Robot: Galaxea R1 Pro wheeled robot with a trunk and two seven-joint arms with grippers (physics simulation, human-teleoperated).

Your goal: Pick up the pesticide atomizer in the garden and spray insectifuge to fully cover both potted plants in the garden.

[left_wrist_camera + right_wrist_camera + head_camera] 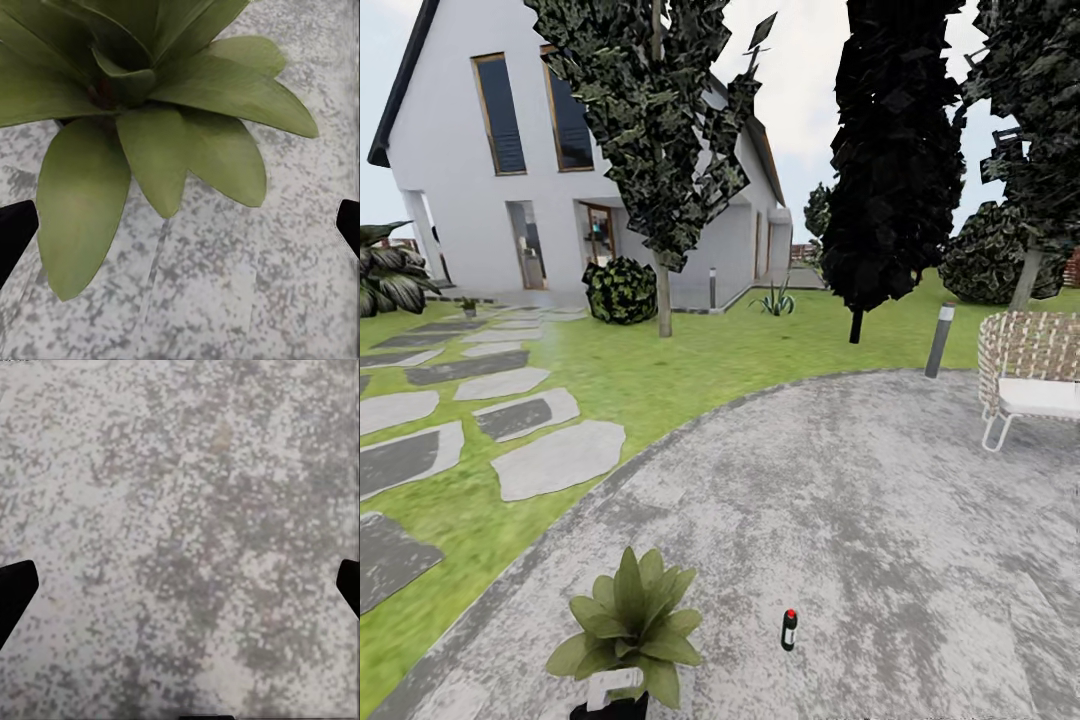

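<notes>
The pesticide atomizer [789, 629] sits on the grey gravel patio [880, 500], low in the head view and a little right of centre. It looks to be standing upright, its long axis vertical and a small red-tipped head at the top, though it is too small here to be sure of that. I count one atomizer. One potted plant [632, 620] shows close by, to the atomizer's left on the same gravel and apart from it: a rosette of pointed green leaves. A second small plant [468, 303] stands far off by the house [510, 150], too distant to identify.

In the left wrist view the left gripper [180, 225] hangs above those broad leaves [150, 142], its dark fingertips [15, 232] spread wide at either edge, holding nothing. The right gripper [180, 585] is likewise spread over bare gravel [187, 510].

Ten or more stepping stones [560, 458] cross the lawn [660, 370], and one wicker chair [1028, 375] stands on the patio's right.
</notes>
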